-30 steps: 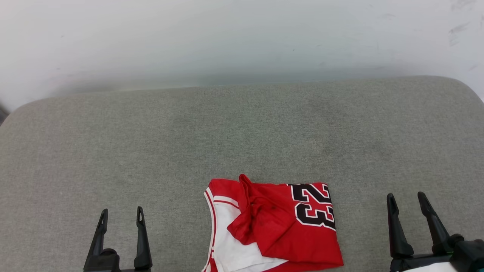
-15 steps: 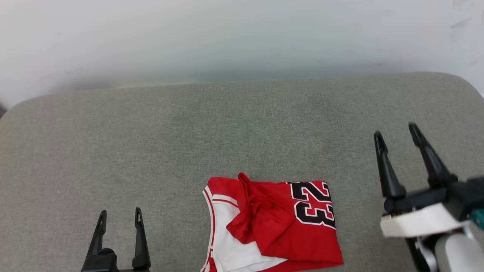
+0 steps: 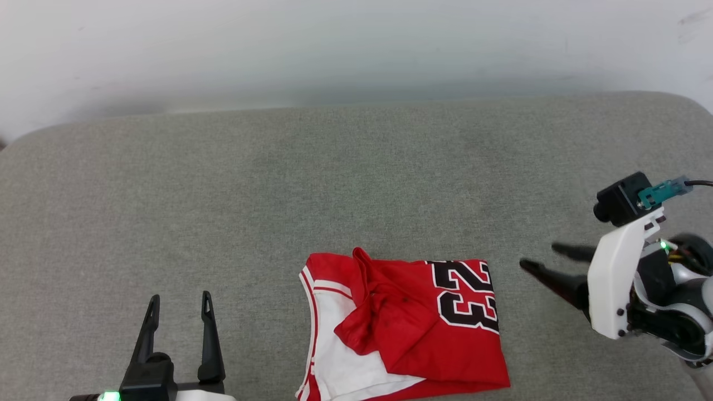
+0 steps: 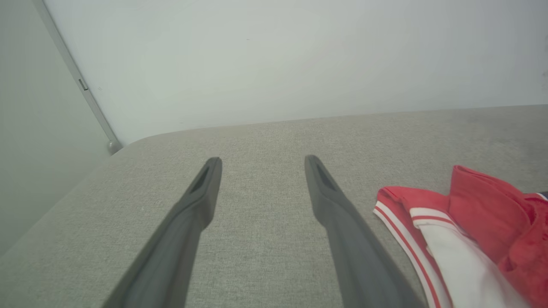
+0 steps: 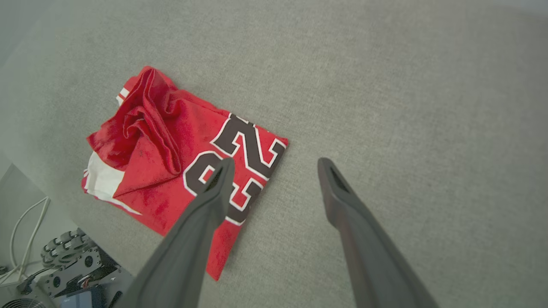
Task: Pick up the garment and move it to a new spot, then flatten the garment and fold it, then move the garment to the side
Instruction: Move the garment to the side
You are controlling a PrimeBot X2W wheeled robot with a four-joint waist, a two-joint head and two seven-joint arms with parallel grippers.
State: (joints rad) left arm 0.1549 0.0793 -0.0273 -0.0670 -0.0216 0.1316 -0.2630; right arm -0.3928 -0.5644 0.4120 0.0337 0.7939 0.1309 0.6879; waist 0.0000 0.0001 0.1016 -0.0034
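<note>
The garment (image 3: 406,326) lies bunched and partly folded at the near middle of the grey padded surface (image 3: 334,184), red with a white sleeve and a black "23" facing up. In the right wrist view the garment (image 5: 171,158) lies below and left of the fingers. My right gripper (image 3: 543,259) hovers open just right of the garment, fingers pointing left toward it, nothing between them. Over in the lower left, my left gripper (image 3: 178,303) rests open and empty. The left wrist view shows the garment's (image 4: 466,231) striped edge to the right of my left gripper (image 4: 261,160).
The grey padded surface ends at a pale wall (image 3: 334,50) behind. Its rounded corners show at far left and far right. In the right wrist view the robot's base (image 5: 64,265) and a white cable (image 5: 25,239) sit below the surface's near edge.
My right arm has risen from the lower right, turned over and swung its fingers leftward toward the garment. The camera has tilted slightly. The left gripper and garment have stayed put.
</note>
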